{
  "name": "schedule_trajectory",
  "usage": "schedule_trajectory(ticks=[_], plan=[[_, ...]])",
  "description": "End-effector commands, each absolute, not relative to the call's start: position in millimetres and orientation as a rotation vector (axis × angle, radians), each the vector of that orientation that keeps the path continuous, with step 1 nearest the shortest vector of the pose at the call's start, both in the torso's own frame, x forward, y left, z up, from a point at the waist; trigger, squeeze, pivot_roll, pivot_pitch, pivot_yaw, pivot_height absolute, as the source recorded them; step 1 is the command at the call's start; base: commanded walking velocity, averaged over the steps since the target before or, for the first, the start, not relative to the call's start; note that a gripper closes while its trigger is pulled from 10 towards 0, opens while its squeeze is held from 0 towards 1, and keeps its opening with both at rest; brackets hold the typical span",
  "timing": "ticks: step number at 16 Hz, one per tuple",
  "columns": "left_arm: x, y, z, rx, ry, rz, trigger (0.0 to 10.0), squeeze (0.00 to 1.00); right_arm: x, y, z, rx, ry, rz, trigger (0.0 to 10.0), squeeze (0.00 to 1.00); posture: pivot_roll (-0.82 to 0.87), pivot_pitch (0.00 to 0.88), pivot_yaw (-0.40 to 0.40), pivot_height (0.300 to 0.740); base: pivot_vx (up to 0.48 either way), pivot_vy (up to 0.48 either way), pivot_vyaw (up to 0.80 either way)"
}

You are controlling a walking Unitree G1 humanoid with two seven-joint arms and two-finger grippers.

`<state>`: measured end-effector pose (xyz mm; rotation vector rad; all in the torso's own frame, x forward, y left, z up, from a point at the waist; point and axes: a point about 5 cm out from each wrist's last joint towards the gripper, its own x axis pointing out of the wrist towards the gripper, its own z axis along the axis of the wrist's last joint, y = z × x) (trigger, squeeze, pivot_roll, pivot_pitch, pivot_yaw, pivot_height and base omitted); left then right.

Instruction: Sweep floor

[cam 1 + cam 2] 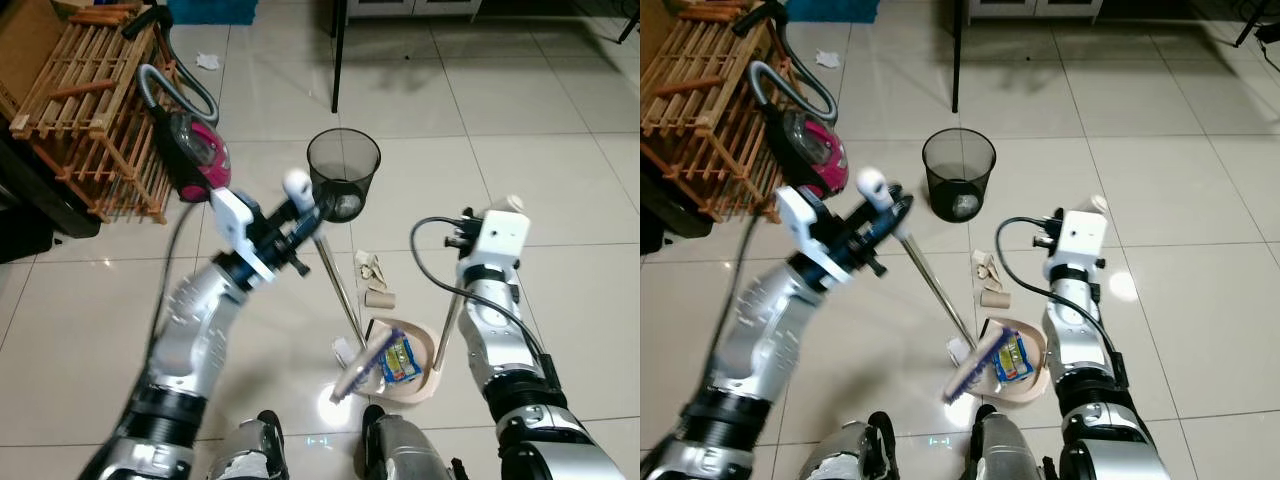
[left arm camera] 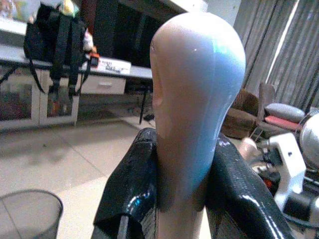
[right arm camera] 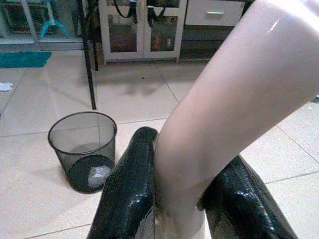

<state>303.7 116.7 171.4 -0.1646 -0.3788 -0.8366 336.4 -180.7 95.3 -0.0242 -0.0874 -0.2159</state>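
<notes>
Dustpan (image 1: 425, 385) with blue packet (image 1: 400, 361)

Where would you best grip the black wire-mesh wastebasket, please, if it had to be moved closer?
Take the black wire-mesh wastebasket by its round top rim, coming from above: it stands upright and open, so one finger can slip inside the thin wall, probably on the near side.

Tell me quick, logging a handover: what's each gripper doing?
Left gripper: shut on the broom handle.
Right gripper: shut on the dustpan handle.
</notes>
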Motion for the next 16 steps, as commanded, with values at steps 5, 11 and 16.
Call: schedule_trajectory(ticks=[5, 11, 16], plan=[[319.0, 158.1, 220.8, -0.108, -0.527, -0.691, 10.0, 0.00, 323.4, -191.7, 73.3, 0.087, 0.008, -0.220, 10.0, 0.00, -0.08, 0.112, 0.032, 0.740, 0.000, 0.000, 0.00], [324.0, 207.7, 197.2, 0.116, -0.405, -0.430, 10.0, 0.00, 312.7, -209.0, 75.3, 0.232, -0.003, -0.150, 10.0, 0.00, -0.09, 0.068, 0.055, 0.740, 0.000, 0.000, 0.00], [320.2, 214.6, 172.6, 0.162, -0.306, -0.262, 10.0, 0.00, 312.2, -214.3, 111.6, 0.292, -0.119, -0.075, 10.0, 0.00, -0.09, 0.053, 0.061, 0.740, 0.000, 0.000, 0.00]])
